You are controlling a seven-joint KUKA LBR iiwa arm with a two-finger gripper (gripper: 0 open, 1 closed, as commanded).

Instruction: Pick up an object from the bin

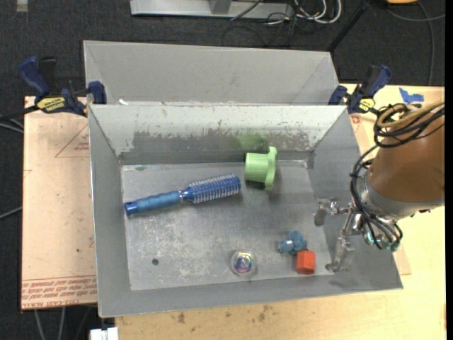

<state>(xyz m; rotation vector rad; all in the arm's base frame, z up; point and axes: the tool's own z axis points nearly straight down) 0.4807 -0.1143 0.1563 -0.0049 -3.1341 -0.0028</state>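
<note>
My gripper hangs low at the bin's right side, against the right wall. Its two metal fingers stand apart, open, with nothing between them. Just left of the lower fingertip lies a small orange block, with a little blue piece touching it at its upper left. Both lie clear of the fingers.
A green plastic spool lies near the back wall. A blue hairbrush stretches across the left half of the floor. A small clear round thing with a purple glint rests near the front wall.
</note>
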